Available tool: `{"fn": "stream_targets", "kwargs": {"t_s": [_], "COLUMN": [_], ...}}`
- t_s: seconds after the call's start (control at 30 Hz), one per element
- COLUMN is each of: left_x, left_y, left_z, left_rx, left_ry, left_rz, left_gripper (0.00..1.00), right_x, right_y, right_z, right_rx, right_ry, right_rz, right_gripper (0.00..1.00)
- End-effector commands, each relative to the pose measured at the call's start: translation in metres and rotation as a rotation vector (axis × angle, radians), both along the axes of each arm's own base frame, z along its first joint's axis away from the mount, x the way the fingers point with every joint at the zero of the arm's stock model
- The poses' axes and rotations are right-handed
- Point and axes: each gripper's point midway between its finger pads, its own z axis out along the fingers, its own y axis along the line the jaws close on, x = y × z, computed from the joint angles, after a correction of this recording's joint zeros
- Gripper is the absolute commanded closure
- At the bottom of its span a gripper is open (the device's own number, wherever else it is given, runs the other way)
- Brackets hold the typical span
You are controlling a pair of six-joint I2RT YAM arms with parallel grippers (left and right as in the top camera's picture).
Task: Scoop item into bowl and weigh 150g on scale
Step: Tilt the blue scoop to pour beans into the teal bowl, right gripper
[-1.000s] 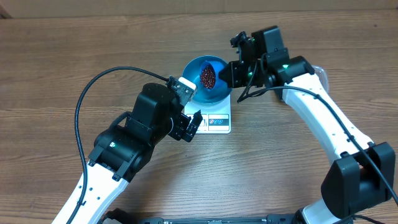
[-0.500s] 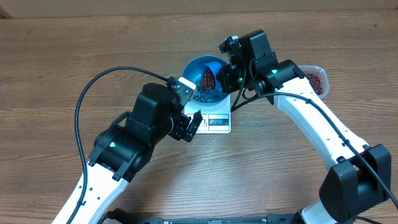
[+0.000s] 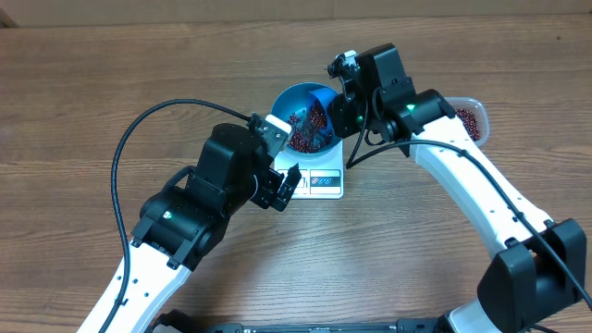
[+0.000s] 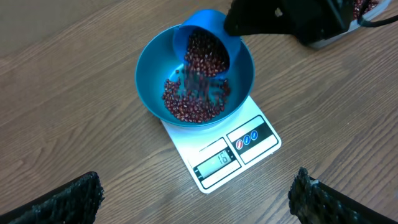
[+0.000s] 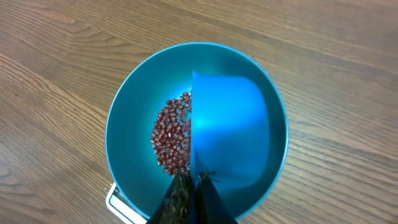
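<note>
The blue bowl stands on the white scale. My right gripper is shut on the handle of a small blue scoop, held tipped over the bowl. Red-brown beans stream from the scoop and lie in the bowl's bottom. My left gripper hangs open over the left edge of the scale, holding nothing. The scale's display is lit.
A clear plastic tub with more beans stands to the right of the bowl, partly behind my right arm. The left arm's black cable loops over the table at the left.
My right gripper moved slightly left and tipped the scoop further. Beans that sat heaped in the scoop now spill into the bowl. The left arm has not moved.
</note>
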Motion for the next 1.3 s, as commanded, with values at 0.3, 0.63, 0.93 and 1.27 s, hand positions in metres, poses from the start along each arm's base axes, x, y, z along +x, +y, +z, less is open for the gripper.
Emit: {"fn": "stream_targets", "kwargs": {"t_s": [0.3,0.63,0.93,1.27], "left_x": [0.001,0.001,0.001,0.001], "left_y": [0.002,0.002,0.002,0.002], "left_z": [0.000,0.000,0.000,0.000], "left_rx": [-0.007,-0.007,-0.007,-0.007], "left_ry": [0.002,0.002,0.002,0.002], "left_rz": [0.020,0.020,0.020,0.020], "left_gripper": [0.00,0.01,0.00,0.01], "right_x": [0.001,-0.003,-0.006,-0.016], "right_y": [-0.005,-0.015,-0.008,0.010], "right_z": [0.046,0.044,0.045,0.046], "right_rx": [-0.019,-0.103,-0.127,-0.186], "right_ry": [-0.138,-0.152,-0.177,-0.238], "right_rz": [0.016,0.026,0.083,0.223], "right_gripper": [0.96,0.96,0.96,0.96]}}
